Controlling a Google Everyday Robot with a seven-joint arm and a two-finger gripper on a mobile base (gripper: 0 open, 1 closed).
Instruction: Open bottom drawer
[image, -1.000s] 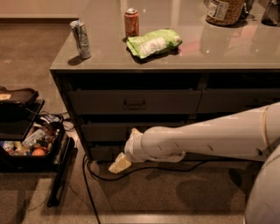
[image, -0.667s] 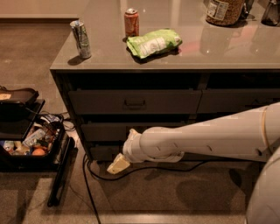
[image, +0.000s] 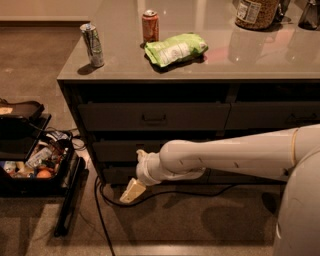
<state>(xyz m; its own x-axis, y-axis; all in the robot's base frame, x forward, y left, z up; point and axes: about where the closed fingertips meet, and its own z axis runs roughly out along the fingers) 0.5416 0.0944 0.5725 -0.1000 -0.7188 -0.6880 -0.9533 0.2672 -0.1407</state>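
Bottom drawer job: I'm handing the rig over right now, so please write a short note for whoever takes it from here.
Gripper: low, near the floor, in front of the left drawer stack, angled downward just below the bottom drawer's front.
Bottom drawer: looks closed; its handle is hidden behind the wrist.
Done: the reach only; the drawer is not yet open.
Left: take the handle and pull the drawer out. Mind the cable on the floor beneath.

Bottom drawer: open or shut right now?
Shut: the bottom drawer front sits flush with the middle drawer above, nothing pulled out. Tool hangs low just in front of it.
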